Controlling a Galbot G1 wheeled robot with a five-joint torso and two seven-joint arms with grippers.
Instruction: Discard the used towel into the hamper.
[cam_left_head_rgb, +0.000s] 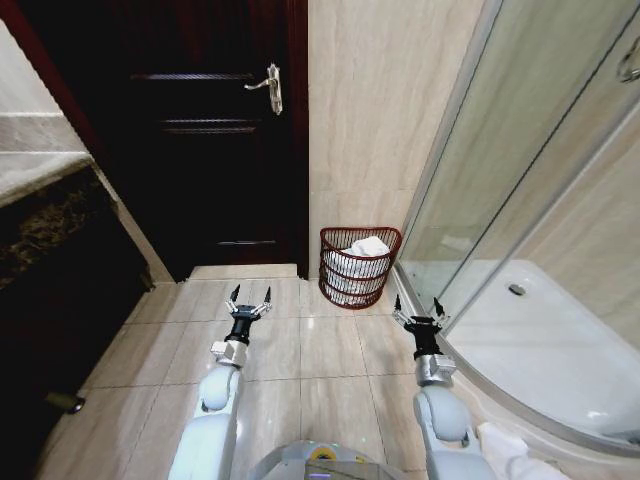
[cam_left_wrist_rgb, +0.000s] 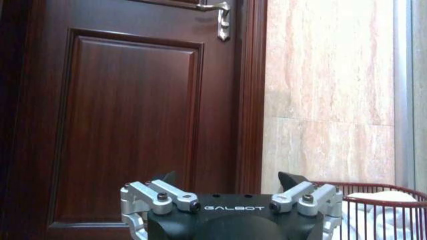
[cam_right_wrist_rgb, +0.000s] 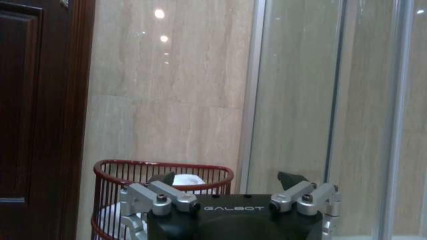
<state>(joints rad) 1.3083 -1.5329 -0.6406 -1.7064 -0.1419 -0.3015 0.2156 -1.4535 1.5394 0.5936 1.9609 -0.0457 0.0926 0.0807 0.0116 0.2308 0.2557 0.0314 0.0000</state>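
Note:
The hamper (cam_left_head_rgb: 331, 268), a low reddish-brown wire basket, stands on the floor against the beige wall, between the door and the shower. A white towel (cam_left_head_rgb: 366, 248) lies inside it, bunched up to the rim. My left gripper (cam_left_head_rgb: 250, 297) hangs open and empty over the tiles, short of the hamper and to its left. My right gripper (cam_left_head_rgb: 420, 308) is open and empty too, just short of the hamper's right side. The left wrist view has the left gripper (cam_left_wrist_rgb: 227, 177), the hamper (cam_left_wrist_rgb: 383, 192) and the towel (cam_left_wrist_rgb: 383, 217). The right wrist view has the right gripper (cam_right_wrist_rgb: 227, 177), the hamper (cam_right_wrist_rgb: 127, 167) and the towel (cam_right_wrist_rgb: 190, 180).
A dark wooden door (cam_left_head_rgb: 200, 130) with a metal handle (cam_left_head_rgb: 270, 88) is shut ahead on the left. A glass shower enclosure (cam_left_head_rgb: 520, 170) and its white tray (cam_left_head_rgb: 540, 340) fill the right. A dark counter (cam_left_head_rgb: 45, 220) runs along the left. Something white and crumpled (cam_left_head_rgb: 505, 447) lies by my right arm.

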